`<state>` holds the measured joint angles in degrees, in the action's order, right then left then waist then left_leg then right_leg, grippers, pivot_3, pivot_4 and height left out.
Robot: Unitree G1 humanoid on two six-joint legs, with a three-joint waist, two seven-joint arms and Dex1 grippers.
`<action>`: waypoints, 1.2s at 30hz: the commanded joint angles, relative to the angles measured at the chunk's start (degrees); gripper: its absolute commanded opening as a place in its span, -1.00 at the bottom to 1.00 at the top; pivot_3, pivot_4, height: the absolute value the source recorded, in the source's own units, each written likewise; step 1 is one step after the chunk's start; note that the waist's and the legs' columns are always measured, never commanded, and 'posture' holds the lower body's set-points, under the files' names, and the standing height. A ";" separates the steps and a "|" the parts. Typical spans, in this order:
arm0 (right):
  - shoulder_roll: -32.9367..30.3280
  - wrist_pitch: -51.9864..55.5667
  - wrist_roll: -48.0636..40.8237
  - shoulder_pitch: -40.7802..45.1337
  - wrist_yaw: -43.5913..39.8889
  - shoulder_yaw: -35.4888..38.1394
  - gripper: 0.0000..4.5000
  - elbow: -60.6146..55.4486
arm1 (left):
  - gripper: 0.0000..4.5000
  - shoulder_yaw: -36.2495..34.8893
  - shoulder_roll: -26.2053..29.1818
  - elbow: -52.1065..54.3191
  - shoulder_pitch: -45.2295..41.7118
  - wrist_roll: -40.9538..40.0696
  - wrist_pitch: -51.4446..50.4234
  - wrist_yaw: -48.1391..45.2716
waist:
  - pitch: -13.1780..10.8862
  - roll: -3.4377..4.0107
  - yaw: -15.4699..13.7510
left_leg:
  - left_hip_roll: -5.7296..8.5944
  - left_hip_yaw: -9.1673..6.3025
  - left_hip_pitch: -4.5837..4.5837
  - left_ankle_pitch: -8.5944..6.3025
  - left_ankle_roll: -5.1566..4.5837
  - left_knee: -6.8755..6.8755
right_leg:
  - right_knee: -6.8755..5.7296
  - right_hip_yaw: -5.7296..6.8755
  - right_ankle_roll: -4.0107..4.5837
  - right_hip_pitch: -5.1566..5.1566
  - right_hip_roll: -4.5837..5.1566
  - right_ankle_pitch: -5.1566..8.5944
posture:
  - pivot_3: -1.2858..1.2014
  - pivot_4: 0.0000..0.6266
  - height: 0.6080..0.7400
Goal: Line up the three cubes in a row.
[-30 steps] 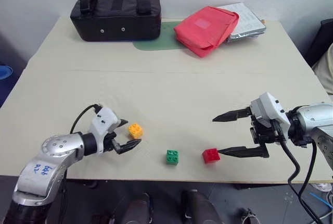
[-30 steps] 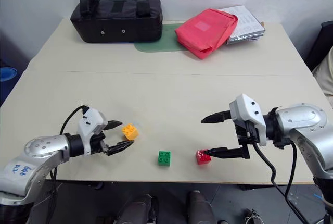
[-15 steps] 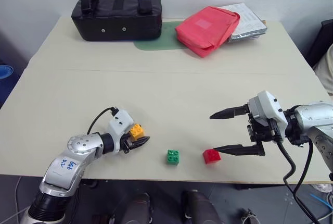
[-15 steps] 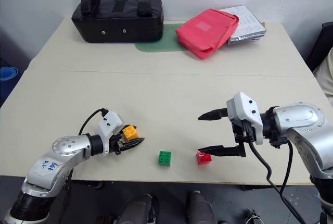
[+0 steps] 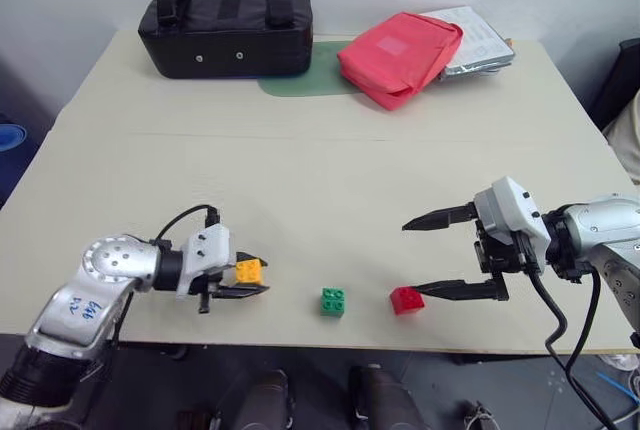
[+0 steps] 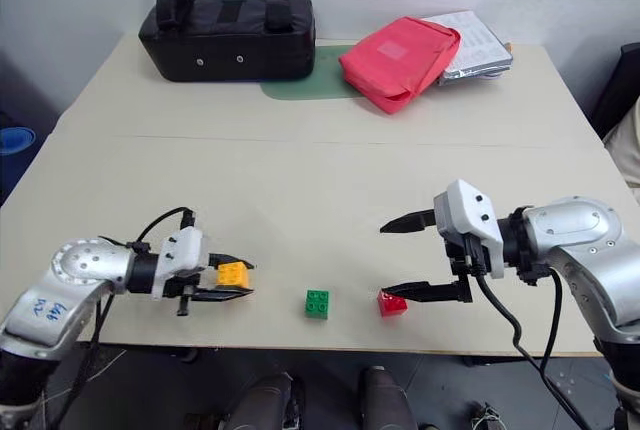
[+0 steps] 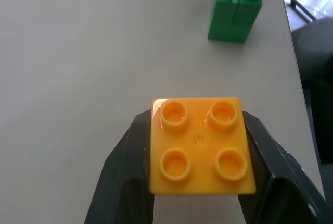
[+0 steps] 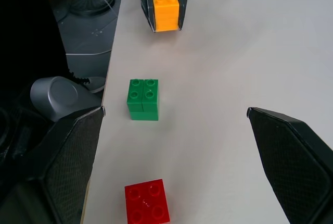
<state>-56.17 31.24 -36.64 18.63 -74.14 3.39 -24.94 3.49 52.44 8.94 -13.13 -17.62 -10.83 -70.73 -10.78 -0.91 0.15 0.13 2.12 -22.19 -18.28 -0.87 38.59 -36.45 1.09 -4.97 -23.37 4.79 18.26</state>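
Observation:
My left gripper [image 5: 252, 278] is shut on the yellow-orange cube [image 5: 247, 270], studs up, and holds it low over the table [image 5: 330, 180] near the front edge, pointing right. The left wrist view shows both fingers [image 7: 122, 161] pressed on the yellow-orange cube's [image 7: 200, 146] sides. The green cube [image 5: 333, 301] sits to its right, and the red cube [image 5: 405, 299] lies beyond that. My right gripper [image 5: 416, 259] is open and points left. Its lower finger lies just right of the red cube [image 8: 147, 203].
At the back of the table stand a black bag [image 5: 225, 32], a red fabric pouch [image 5: 398, 55] on a green mat [image 5: 300, 82], and a silver-wrapped stack of papers [image 5: 478, 42]. The cubes lie close to the table's front edge.
My left gripper has shut on the yellow-orange cube, turned its wrist, and drawn the cube slightly toward the front edge. The right arm and the other two cubes have stayed still.

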 commanded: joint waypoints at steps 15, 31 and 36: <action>-1.90 -2.33 1.03 -5.44 0.57 2.39 1.00 -4.27 | -0.32 6.26 -2.18 -6.92 -4.71 5.46 7.67 -6.67 | 0.00 0.00 0.05 | 0.00 0.01 -0.03 -0.02 -0.06 0.04 | -0.08 -0.01 -0.02 -0.02 -0.04 -0.01 | 0.03 -0.52 1.00; -1.97 -3.26 1.37 -5.97 1.18 2.48 1.00 -3.67 | 0.78 4.94 -2.36 -6.90 -3.00 4.22 8.24 -7.05 | 0.00 0.00 0.01 | 0.00 0.02 -0.03 -0.02 -0.07 0.05 | -0.07 -0.01 -0.02 -0.02 -0.04 -0.01 | 0.03 -0.52 1.00; -2.73 -4.50 1.91 -12.75 0.85 8.88 1.00 -2.11 | 0.98 -1.95 2.72 -2.45 1.71 -1.26 3.89 -8.60 | 0.00 0.00 0.02 | -0.02 0.01 -0.03 -0.01 -0.07 0.03 | -0.06 -0.01 -0.02 -0.02 -0.05 -0.01 | 0.03 -0.52 1.00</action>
<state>-57.66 28.22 -34.67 7.73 -72.92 7.89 -27.12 6.27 52.48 3.26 -12.56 -15.67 -5.45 -78.23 -10.78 -0.91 0.17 0.10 2.13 -22.27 -18.29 -0.93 38.62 -36.51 1.08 -4.99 -23.41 4.75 18.25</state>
